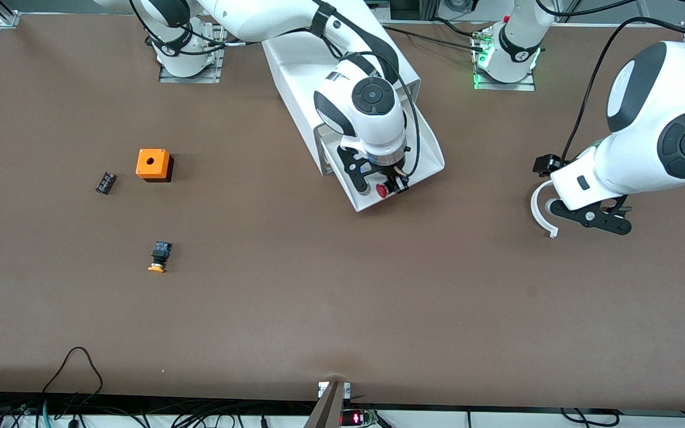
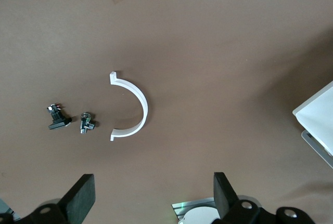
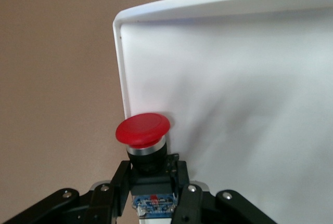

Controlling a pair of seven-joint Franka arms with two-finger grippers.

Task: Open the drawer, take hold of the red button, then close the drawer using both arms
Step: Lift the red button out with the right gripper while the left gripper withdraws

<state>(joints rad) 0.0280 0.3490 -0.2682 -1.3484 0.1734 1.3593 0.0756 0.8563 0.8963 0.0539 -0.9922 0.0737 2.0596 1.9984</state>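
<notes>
The right gripper (image 1: 391,185) hung over the pulled-out drawer (image 1: 423,156) of the white cabinet (image 1: 301,65), its jaws closed on the button (image 1: 382,190). In the right wrist view the button (image 3: 143,130) showed a red cap on a black body, pinched between the two fingers (image 3: 120,182), with the drawer's white floor (image 3: 234,104) beneath it and its rim curving around the corner. The button sat at the drawer's open end, the end nearest the front camera.

The left gripper (image 1: 601,217) waited over the tabletop (image 1: 342,309) toward the left arm's end, jaws spread wide with nothing between them. Below it lay a white curved clip (image 1: 540,211); the left wrist view showed that clip (image 2: 136,110) flat on the tabletop with two small metal parts (image 2: 67,120) just beside it.

From the cabinet, at about nine o'clock in the front view, stood an orange box (image 1: 153,164) with a hole in its top, a small black piece (image 1: 105,182) near it, and an orange-capped button (image 1: 159,257) lying nearer to the front camera than the box.
</notes>
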